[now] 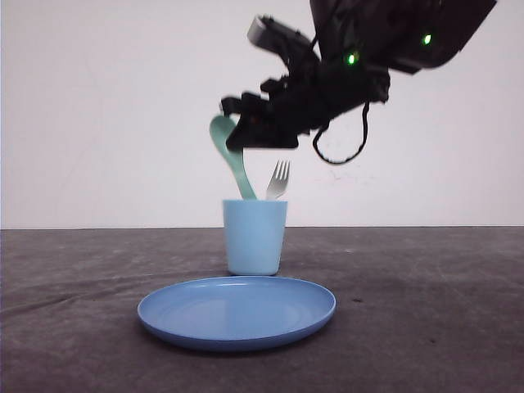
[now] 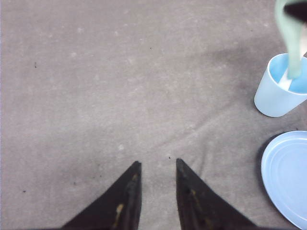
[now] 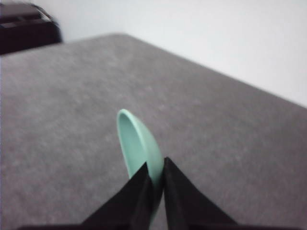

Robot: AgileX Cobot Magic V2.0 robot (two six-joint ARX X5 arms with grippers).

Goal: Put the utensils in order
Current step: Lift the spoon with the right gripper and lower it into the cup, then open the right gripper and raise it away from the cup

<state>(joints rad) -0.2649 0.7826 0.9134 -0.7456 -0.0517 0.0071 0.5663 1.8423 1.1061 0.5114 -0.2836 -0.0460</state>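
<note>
The grey desk (image 1: 426, 327) fills the lower part of the front view, and the right arm enters from the upper right corner, its upper links cut off by the frame edge. The round blue plate (image 1: 237, 312) lies in the lower centre, with the light blue cup (image 1: 255, 237) standing upright just behind it; in the left wrist view both sit at the right edge, where the plate is cut off. The right claw (image 1: 246, 131) is a dark, slightly blurred mass in the upper centre of the front view, so its tips are hard to separate there; the right wrist view shows its fingers (image 3: 139, 191) pressed together on the mint-green spoon (image 1: 231, 155), whose bowl sticks out beyond them. The spoon leans left with its bowl uppermost and its handle end hidden inside the cup. The white fork (image 1: 278, 181) stands in the cup too, tines up, just right of the spoon and below the claw, its handle hidden by the cup wall. The left claw (image 2: 156, 165) hangs over bare desk at the bottom centre of its own view, its tips apart and holding nothing.
</note>
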